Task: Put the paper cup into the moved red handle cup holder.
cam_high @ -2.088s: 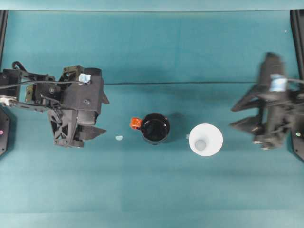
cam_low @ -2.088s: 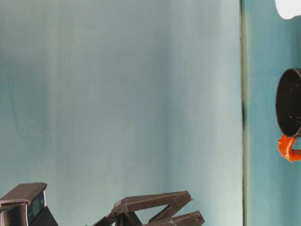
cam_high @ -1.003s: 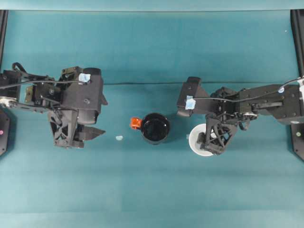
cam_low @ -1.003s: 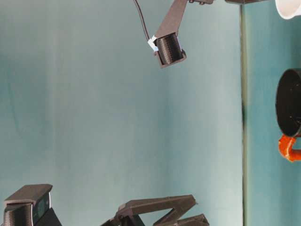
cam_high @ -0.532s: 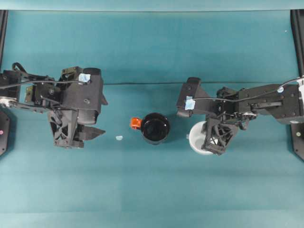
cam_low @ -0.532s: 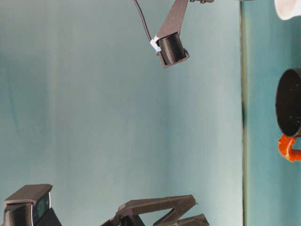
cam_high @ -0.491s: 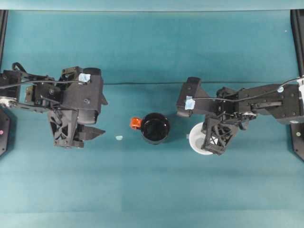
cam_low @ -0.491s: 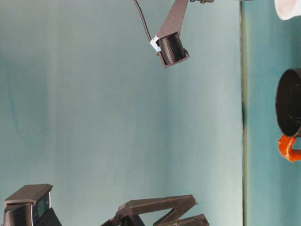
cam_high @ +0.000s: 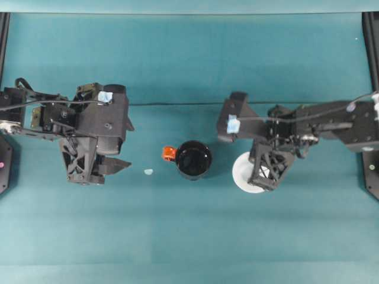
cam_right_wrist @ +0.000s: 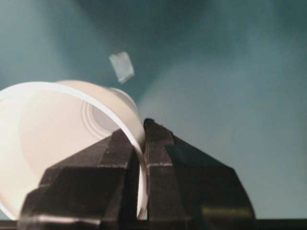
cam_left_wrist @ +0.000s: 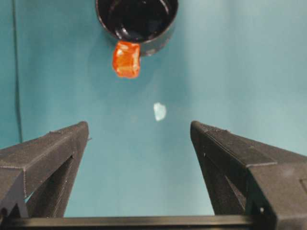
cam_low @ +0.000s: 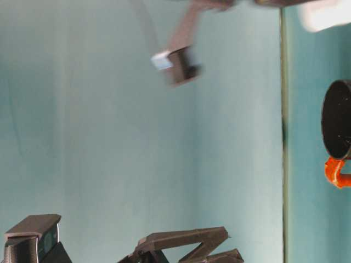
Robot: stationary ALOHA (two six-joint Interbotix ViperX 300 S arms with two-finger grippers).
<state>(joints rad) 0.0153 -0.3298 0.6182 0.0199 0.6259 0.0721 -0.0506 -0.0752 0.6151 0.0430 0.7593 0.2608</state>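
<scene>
Pinching the paper cup (cam_right_wrist: pixel 57 139) rim wall, the right gripper (cam_right_wrist: pixel 139 143) jaws are clamped narrow.

I see bare teal table (cam_high: pixel 195 236) between the paper cup (cam_high: pixel 243 173) and the red handle cup holder (cam_high: pixel 193 160); only a small pale scrap (cam_high: pixel 148 171) lies left of the holder.

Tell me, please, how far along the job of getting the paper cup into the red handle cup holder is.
Done: the right gripper is pinched on the paper cup wall. In hand: the cup is tilted in that grip. Left: carrying it to the empty red handle cup holder and dropping it in. The left gripper is open.
</scene>
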